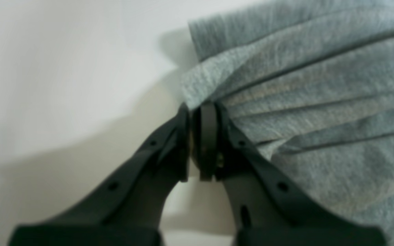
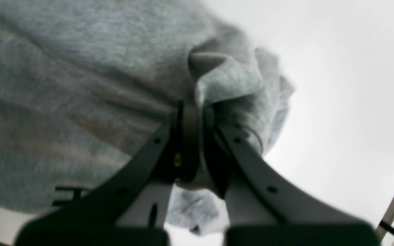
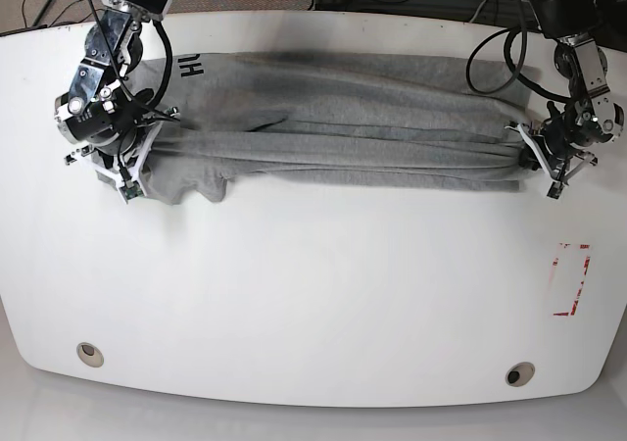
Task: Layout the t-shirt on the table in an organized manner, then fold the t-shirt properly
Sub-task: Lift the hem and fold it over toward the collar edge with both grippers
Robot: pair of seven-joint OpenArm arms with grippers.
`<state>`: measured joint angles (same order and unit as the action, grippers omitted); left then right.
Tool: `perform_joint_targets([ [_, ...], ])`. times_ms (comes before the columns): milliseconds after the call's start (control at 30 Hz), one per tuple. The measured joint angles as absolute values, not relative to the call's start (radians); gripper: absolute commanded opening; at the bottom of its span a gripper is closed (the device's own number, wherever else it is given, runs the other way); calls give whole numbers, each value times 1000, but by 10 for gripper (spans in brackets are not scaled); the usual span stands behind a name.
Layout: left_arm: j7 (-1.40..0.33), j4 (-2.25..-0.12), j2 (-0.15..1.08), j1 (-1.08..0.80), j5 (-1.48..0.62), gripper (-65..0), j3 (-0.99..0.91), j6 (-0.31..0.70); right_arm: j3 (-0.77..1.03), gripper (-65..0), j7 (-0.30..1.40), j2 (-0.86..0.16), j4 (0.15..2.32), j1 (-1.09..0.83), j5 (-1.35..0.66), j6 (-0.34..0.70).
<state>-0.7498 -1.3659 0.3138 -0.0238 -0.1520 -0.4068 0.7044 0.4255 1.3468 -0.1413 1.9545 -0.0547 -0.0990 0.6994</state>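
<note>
Grey t-shirt (image 3: 333, 127) is stretched lengthwise across the far half of the white table (image 3: 313, 284), pulled taut w/ long creases running left to right. Dark lettering shows on the cloth near its far-left corner (too small to read in full).

Left gripper (image 3: 537, 155) sits at the shirt's right end in the base view; fingers pressed together, pinching the cloth edge. In the left wrist view the left gripper (image 1: 202, 112) tips meet right at a bunched fold, w/ pleats fanning away to the right.

Right gripper (image 3: 145, 137) is at the shirt's left end, also clamped onto cloth. In the right wrist view the right gripper (image 2: 195, 109) bites a thick wad of fabric, some of it hanging loose below & beside the tips.

A loose flap droops toward the near side by the left end, resting on the table. Red-outlined rectangle (image 3: 571, 279) is marked at the right, well apart from the shirt. Two round holes (image 3: 89, 353) sit near the near edge, one left, one right.
</note>
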Motion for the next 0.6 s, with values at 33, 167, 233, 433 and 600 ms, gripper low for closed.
perform_joint_targets([
  [33,-748,-1367,315,-28,-154,-625,-407,704,426,-647,1347,-141,1954,-63,-103,700],
  [167,-743,-1373,321,-42,-155,-621,-407,704,425,-577,1345,-141,1954,-87,-112,700],
  [233,-741,-1378,326,-51,-158,-619,-407,704,426,-498,1345,-139,1954,-95,-110,700],
  [433,-744,-1393,339,-67,-156,-606,-407,704,426,-250,1348,-139,1954,-107,-103,700],
  [600,-752,-1396,339,-66,-149,-511,-407,698,489,-163,1346,-133,1986,-107,-111,700],
])
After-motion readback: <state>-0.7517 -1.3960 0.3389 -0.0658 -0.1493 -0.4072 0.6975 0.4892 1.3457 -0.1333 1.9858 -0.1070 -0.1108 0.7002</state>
